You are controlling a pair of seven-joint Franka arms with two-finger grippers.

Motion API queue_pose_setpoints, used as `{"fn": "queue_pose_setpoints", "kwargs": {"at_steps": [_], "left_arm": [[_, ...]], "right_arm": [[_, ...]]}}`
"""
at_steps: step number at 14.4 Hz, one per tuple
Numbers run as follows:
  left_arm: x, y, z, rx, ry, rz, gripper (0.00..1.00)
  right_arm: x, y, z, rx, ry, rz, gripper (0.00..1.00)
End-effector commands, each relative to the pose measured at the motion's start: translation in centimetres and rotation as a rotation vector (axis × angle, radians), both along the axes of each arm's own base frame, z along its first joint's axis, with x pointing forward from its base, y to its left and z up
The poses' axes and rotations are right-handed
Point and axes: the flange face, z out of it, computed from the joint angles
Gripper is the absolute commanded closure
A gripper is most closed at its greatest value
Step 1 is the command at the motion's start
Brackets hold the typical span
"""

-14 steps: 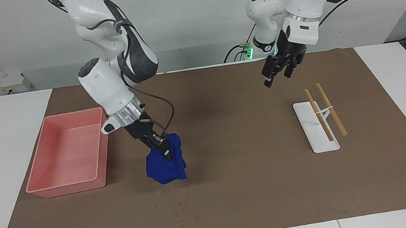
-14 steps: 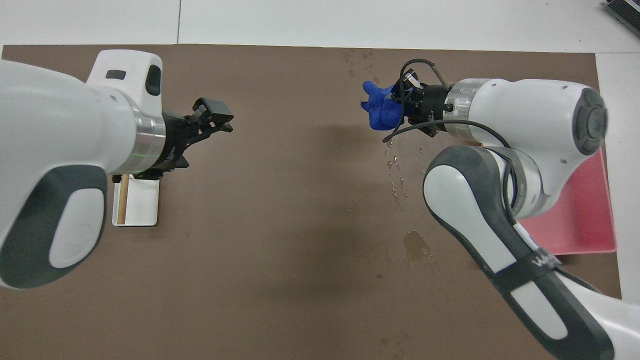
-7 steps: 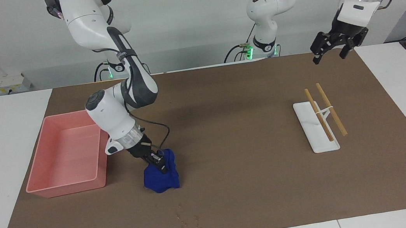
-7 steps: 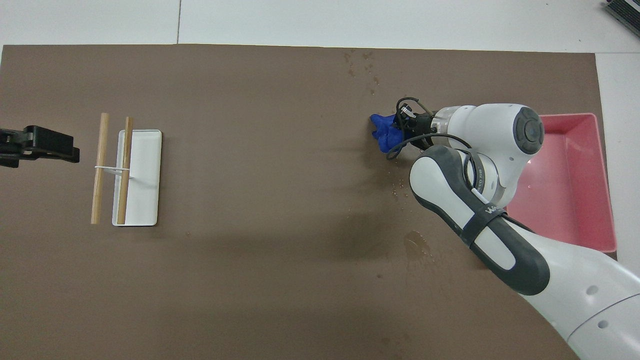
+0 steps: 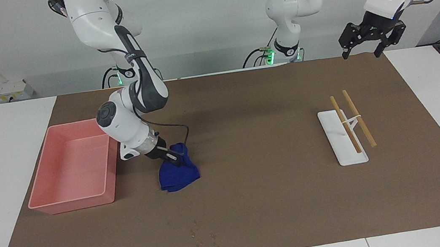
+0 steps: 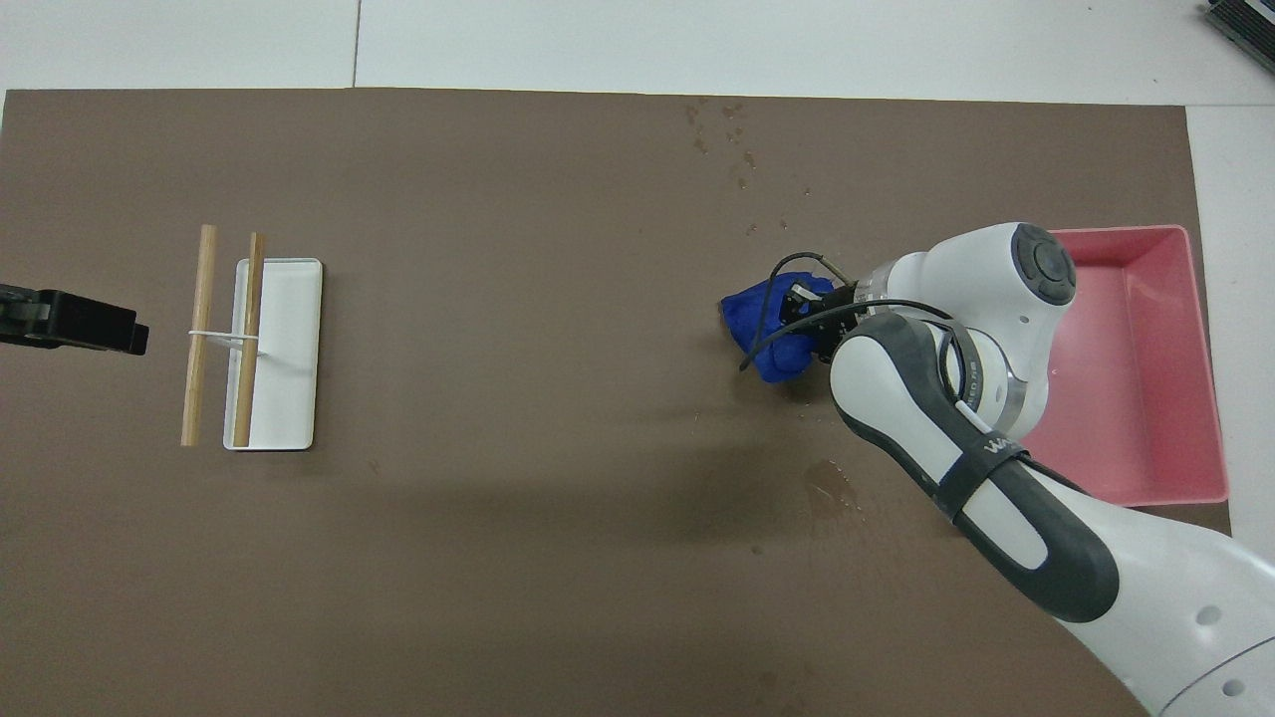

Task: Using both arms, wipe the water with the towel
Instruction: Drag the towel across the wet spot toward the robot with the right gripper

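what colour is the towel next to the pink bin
Deep blue; the towel shows best in the facing view, bunched on the brown mat beside the bin.

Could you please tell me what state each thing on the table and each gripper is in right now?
Blue cloth towel: bunched, on the brown mat, gripped.
Right gripper: shut on the towel.
Left gripper: open, raised, empty.
Faint water smudge: still unwiped.
Pink plastic bin: empty, upright.
Two wooden chopsticks: joined by a white bracket, running lengthwise along the white rectangular tray, one outside it.

Bright, even light from above fills both views. Soft, blurred arm shadows lie across the middle of the brown mat [image 5: 254, 187]. Focus is sharp throughout, without glare.
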Motion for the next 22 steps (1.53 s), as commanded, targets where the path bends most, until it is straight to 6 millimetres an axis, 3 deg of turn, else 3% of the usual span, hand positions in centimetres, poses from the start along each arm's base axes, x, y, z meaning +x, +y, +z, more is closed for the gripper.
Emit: {"fn": "queue_pose_setpoints", "kwargs": {"at_steps": [1,3,5,10,15,22], "left_arm": [[-0.7,0.1,-0.1,0.026,0.006,-0.014,0.00],[-0.9,-1.5,-0.3,0.029,0.009,-0.043,0.00],[-1.0,-1.5,-0.4,0.031,0.021,-0.045,0.00],[-1.1,-0.7,-0.2,0.027,0.011,-0.028,0.00],[-1.2,-0.7,-0.3,0.028,0.021,-0.026,0.00],[-1.2,-0.6,-0.3,0.028,0.021,-0.025,0.00]], "right_arm": [[-4.2,-1.3,-0.6,-0.027,0.059,0.025,1.00],[-6.3,-1.6,-0.9,-0.036,0.111,0.029,1.00],[-8.3,-2.5,-0.7,-0.032,0.210,0.041,1.00],[-11.7,-8.0,0.2,0.010,0.412,0.021,1.00],[-17.1,-8.4,-0.2,-0.004,0.474,0.036,1.00],[-21.1,-8.4,-1.1,-0.014,0.516,0.064,1.00]]}}
